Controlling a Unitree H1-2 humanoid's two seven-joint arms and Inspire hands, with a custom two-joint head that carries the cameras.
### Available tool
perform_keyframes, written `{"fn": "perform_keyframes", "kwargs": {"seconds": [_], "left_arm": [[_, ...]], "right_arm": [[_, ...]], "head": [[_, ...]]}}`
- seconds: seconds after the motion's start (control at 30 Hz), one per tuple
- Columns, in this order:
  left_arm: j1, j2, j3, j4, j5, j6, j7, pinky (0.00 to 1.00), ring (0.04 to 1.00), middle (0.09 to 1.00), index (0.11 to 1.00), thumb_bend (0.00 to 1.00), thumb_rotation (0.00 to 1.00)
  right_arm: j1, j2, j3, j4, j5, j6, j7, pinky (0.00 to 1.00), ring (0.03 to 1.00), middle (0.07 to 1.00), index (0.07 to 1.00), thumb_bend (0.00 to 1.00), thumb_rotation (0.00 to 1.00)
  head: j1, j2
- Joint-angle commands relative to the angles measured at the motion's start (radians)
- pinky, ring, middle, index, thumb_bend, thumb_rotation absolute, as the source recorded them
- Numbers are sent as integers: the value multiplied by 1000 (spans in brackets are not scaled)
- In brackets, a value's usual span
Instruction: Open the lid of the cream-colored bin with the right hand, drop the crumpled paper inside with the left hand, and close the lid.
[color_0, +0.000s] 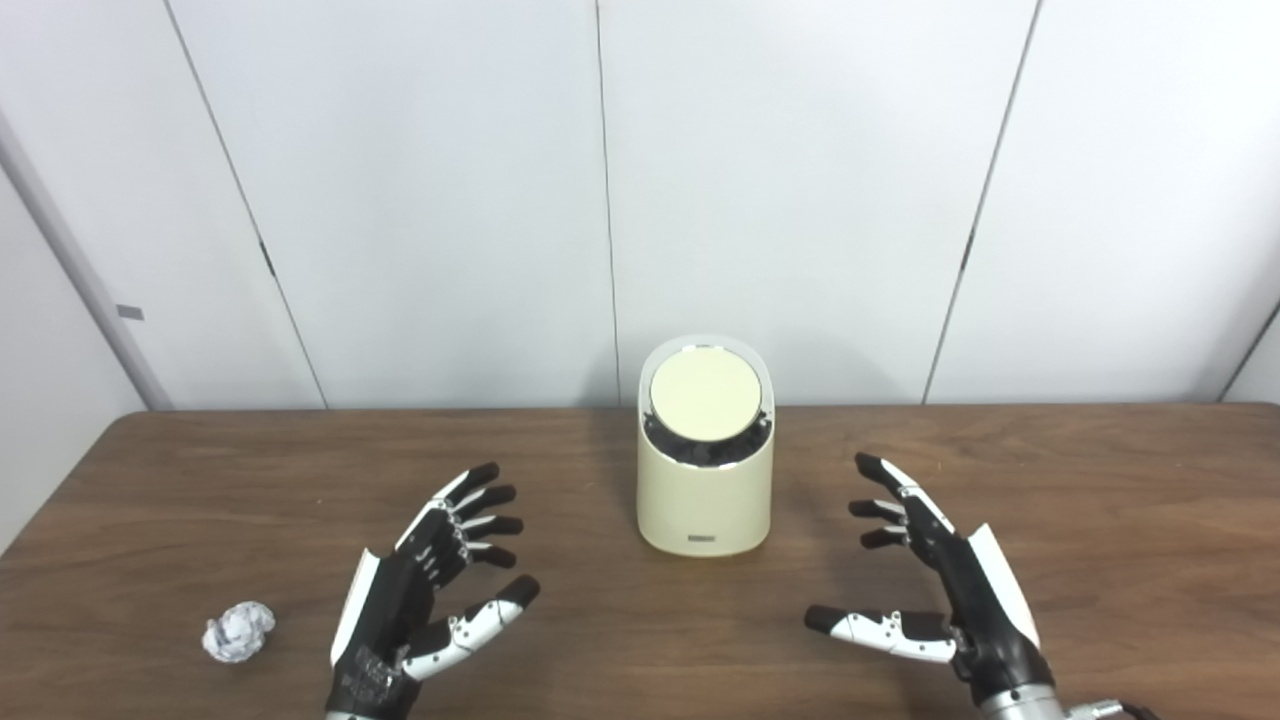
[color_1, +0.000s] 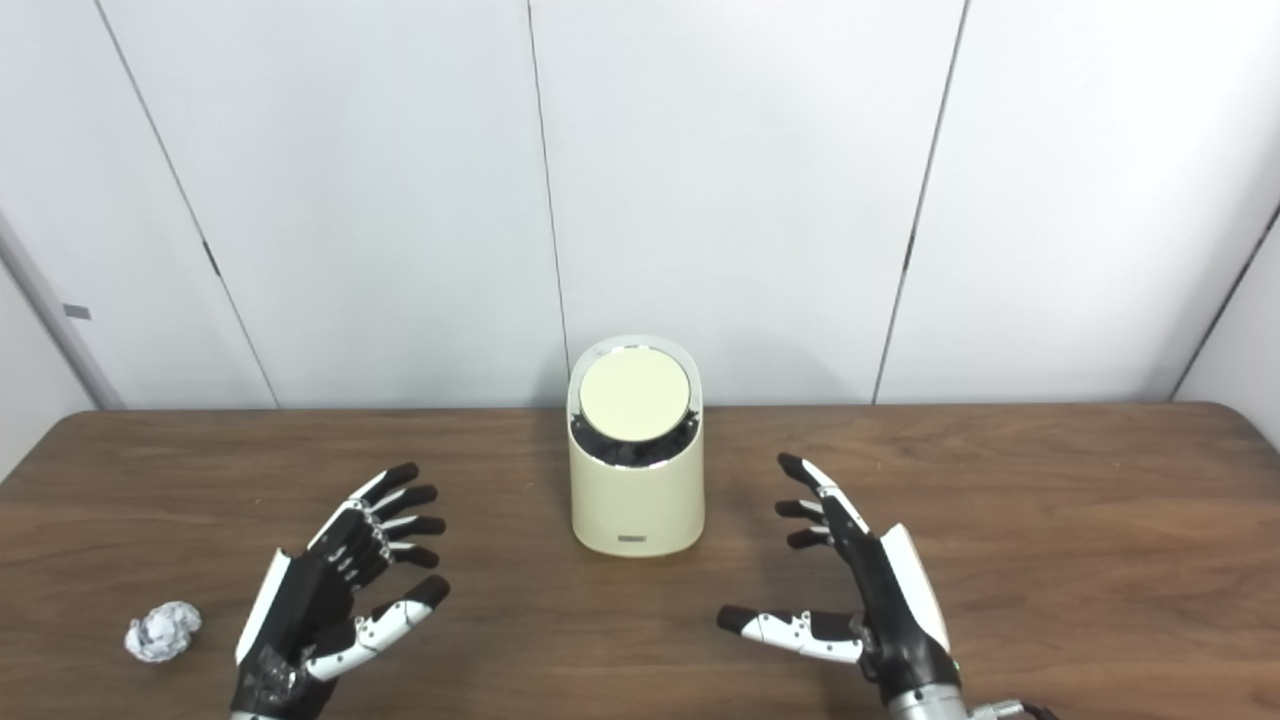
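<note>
Left eye view: a long brown wooden table (color_0: 1100, 480) runs across the frame in front of a wall of pale grey panels (color_0: 420, 200). The cream-colored bin (color_0: 704, 500) stands upright near the middle of the table, close to its far edge, its round lid (color_0: 703, 393) tilted toward the camera and seated in the dark rim of the opening. The robot's right hand (color_0: 940, 580) hovers above the wood to the right of the bin and nearer the camera, palm turned inward, fingers spread wide with the thumb stretched toward the centre; it holds nothing and does not touch the bin. The left hand (color_0: 425, 590) mirrors it to the left of the bin, also spread wide and empty, palm facing inward. The crumpled paper (color_0: 239, 631), a small white ball, lies on the table near the front left, just left of the left hand and apart from it, well away from the bin.
</note>
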Motion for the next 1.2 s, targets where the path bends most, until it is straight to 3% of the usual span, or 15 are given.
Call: {"fn": "perform_keyframes", "kwargs": {"seconds": [0.0, 0.3, 0.47, 0.6, 0.73, 1.17], "left_arm": [[-31, 3, 4, -13, -3, -35, 8, 601, 719, 816, 878, 675, 169], [-13, 14, 3, -18, -10, -19, -4, 606, 727, 819, 864, 653, 176], [10, 34, 11, -29, 8, -9, -3, 615, 727, 817, 856, 656, 170], [23, 44, 17, -37, 7, -13, -6, 621, 732, 821, 857, 655, 154], [28, 46, 15, -42, 2, -13, -8, 625, 735, 821, 860, 655, 134], [15, 39, 7, -25, -5, -15, -10, 632, 734, 825, 864, 647, 113]], "right_arm": [[-20, 3, 0, -30, -6, -7, -15, 639, 769, 896, 898, 794, 309], [-23, 3, -2, -26, 9, -27, -17, 629, 786, 909, 905, 763, 353], [-61, 1, -4, -24, 0, -12, -17, 663, 803, 913, 906, 736, 307], [-116, 1, -2, -36, -26, 37, -9, 725, 824, 909, 894, 748, 311], [-191, 6, 5, -36, -86, 123, -10, 703, 833, 893, 888, 818, 387], [-412, -15, 58, -6, -175, 329, 49, 711, 869, 923, 931, 797, 426]], "head": [[-2, -2], [-13, -17], [-21, -36], [-28, -54], [-32, -67], [-31, -76]]}}
